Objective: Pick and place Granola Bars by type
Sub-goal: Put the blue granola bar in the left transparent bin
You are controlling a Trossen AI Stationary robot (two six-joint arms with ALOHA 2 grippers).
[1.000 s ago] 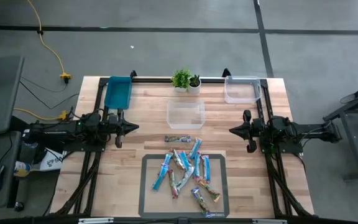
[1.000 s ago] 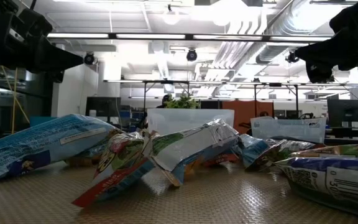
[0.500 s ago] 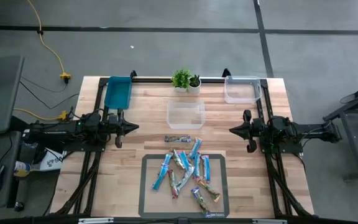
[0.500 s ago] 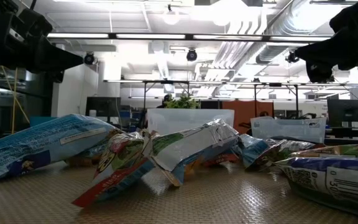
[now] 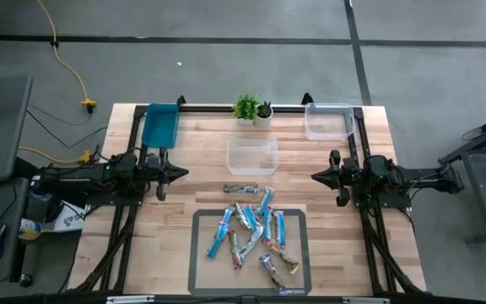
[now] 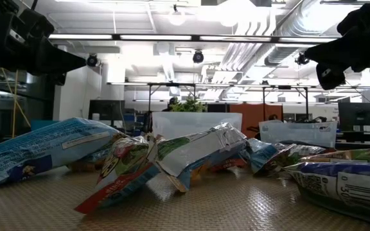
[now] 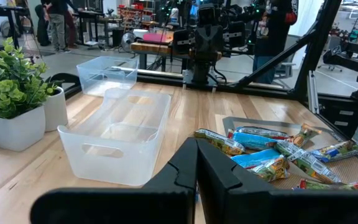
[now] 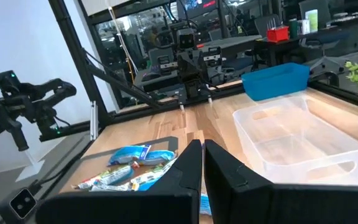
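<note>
Foil first: the Granola Bars (image 5: 251,234) lie heaped loose on the grey mat (image 5: 202,270) at the near edge of the table, mostly light blue, a few green, red or mixed. One bar (image 5: 241,189) lies just off the mat toward the bins. Nothing sorted yet, I judge.

My left gripper (image 5: 179,174) is clenched on nothing, parked over the left side of the table, fingers pointing inward. My right gripper (image 5: 319,176) mirrors it on the right, also clenched and empty. Both hang well apart from the pile (looks like a ready pose, clear of the work zone).

Beyond the pile: clear bin (image 5: 252,155) mid-table, closest drop. Blue bin (image 5: 159,126) at the far left corner, second clear bin (image 5: 327,122) at the far right. Three bins spread out, presumably one per type. Two small potted plants (image 5: 251,109) sit between them at the far edge.

Surface is pale wood planks in a black frame. Around it grey concrete floor and a yellow cable (image 5: 67,64); the low view shows an open workshop with ceiling ducts and benches.
</note>
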